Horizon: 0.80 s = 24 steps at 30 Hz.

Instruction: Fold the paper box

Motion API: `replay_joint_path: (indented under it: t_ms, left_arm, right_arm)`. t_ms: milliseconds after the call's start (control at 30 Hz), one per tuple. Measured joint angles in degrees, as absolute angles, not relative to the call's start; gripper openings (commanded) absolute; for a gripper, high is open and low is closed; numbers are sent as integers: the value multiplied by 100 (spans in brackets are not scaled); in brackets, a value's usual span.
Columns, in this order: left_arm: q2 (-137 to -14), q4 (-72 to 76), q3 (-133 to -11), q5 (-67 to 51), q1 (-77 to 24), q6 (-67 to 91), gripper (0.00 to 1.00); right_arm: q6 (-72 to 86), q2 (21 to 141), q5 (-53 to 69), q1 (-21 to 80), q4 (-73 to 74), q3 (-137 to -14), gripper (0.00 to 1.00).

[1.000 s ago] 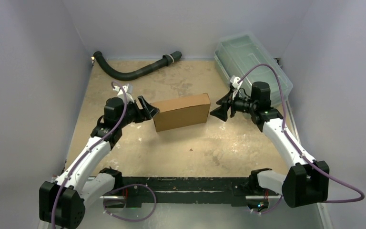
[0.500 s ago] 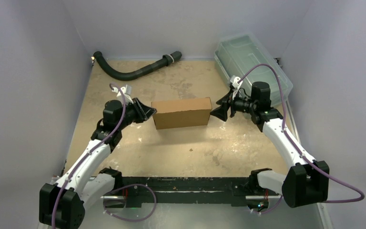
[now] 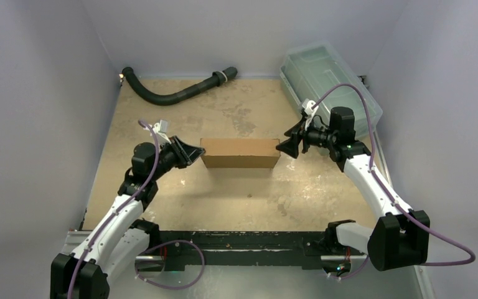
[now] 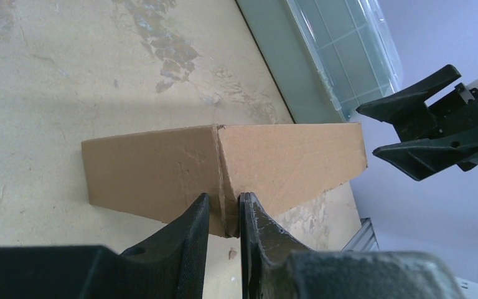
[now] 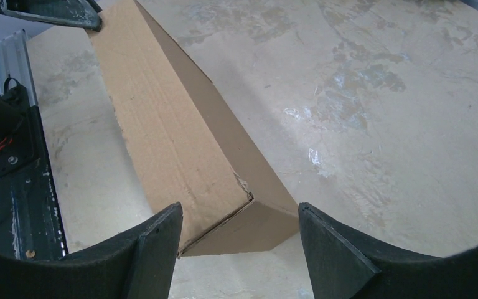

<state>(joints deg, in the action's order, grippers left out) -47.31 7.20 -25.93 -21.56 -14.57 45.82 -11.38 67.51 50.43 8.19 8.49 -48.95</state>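
Worktop (image 3: pixel 236 193) is showing as a tan, stained board and is carrying everything.
Clear greenish lidded bin (image 3: pixel 323 75) is sitting well behind the box, off to its right, against the side wall.
Black hose (image 3: pixel 174 93) is lying well behind the box, off to its left, along the back wall.
Paper box (image 3: pixel 239 152) is sitting mid-worktop between the two arms, folded up into a closed brown block, with one long face towards the arm bases.
Left gripper (image 3: pixel 193 151) is coming in at the box's left end. In the left wrist view its fingers (image 4: pixel 190 227) are nearly together and clamping a thin cardboard edge at the end corner seam.
Right gripper (image 3: pixel 284 147) is sitting at the box's right end, jaws standing wide apart. In the right wrist view the box's end corner is lying in the gap between the fingers (image 5: pixel 159 240). Can't tell whether either finger is touching the cardboard.
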Motion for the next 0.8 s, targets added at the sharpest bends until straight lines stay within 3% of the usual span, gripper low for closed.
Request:
replay_joint_path:
  t_ms: [267, 567, 700, 800]
  left_arm:
    - [-4611, 757, -2445, -2231, -1479, 4807, 11]
    - [-4644, 862, -2410, -2224, -1546, 4901, 11]
    - [-4694, 926, -2410, -2222, -1568, 4910, 11]
    - [-4727, 972, -2410, -2213, -1590, 4912, 12]
  right_arm:
    - [-1341, 6849, 4941, 819, 1004, -4895, 68]
    - [-1417, 6904, 4794, 808, 1096, -4939, 73]
    - [-1321, 6982, 4904, 786, 1116, -4958, 69]
    - [-1140, 7251, 5196, 781, 1116, -5015, 59]
